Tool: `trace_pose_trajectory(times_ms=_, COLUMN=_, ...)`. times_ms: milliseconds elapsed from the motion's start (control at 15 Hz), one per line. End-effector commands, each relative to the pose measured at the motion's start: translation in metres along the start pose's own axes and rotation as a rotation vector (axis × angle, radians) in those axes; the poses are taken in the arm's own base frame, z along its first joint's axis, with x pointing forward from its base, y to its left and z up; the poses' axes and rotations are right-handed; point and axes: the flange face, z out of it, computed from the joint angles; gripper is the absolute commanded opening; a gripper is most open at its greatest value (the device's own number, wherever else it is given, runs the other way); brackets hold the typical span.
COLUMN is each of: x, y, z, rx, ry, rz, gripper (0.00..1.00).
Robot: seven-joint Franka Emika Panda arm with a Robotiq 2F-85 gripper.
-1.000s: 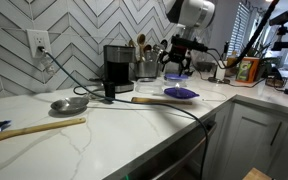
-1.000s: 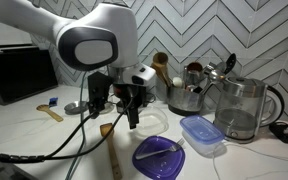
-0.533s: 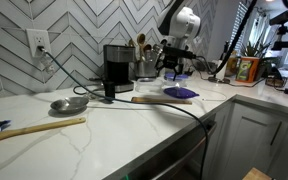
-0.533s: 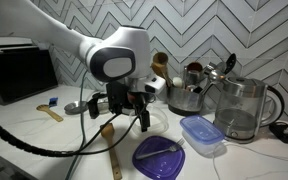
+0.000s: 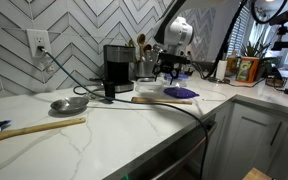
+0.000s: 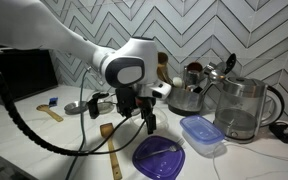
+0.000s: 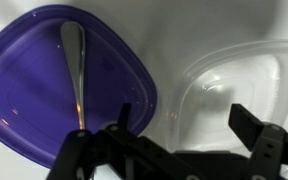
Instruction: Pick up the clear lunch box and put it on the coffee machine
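Observation:
The clear lunch box (image 7: 234, 85) lies on the white counter right beside a purple round disc (image 7: 69, 75) that has a fork on it. My gripper (image 7: 187, 125) is open above the box's rim, with one finger near the disc's edge and the other over the box. In both exterior views the gripper (image 5: 171, 72) (image 6: 137, 118) hangs low over the counter, pointing down, behind the disc (image 6: 159, 157). The box itself is faint but visible there. The black coffee machine (image 5: 117, 68) stands by the tiled wall, left of the gripper.
A blue-lidded container (image 6: 201, 133), a glass kettle (image 6: 239, 108) and a steel pot (image 6: 189, 95) stand nearby. A utensil crock (image 5: 144, 65) sits beside the coffee machine. A wooden spoon (image 5: 149, 99), a small steel frying pan (image 5: 69, 103) and a wooden spatula (image 5: 34, 128) lie on the counter.
The arm has swung towards the wall and come down, bringing the open gripper low over the clear box beside the purple disc.

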Motion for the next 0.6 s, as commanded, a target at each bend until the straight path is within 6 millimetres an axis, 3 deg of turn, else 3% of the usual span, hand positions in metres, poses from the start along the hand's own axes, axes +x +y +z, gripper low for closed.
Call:
trace_pose_trajectory(times_ms=0, x=0.012, y=-0.004, z=0.01, rx=-0.012, ry=0.01, rz=0.02, gripper=0.7)
trace_pose_trajectory(times_ms=267, x=0.017, y=-0.007, z=0.019, rx=-0.032, ry=0.007, rz=0.024, gripper=0.37)
trace_pose_trajectory(times_ms=533, x=0.021, y=-0.008, z=0.025, rx=-0.039, ry=0.003, rz=0.029, gripper=0.23)
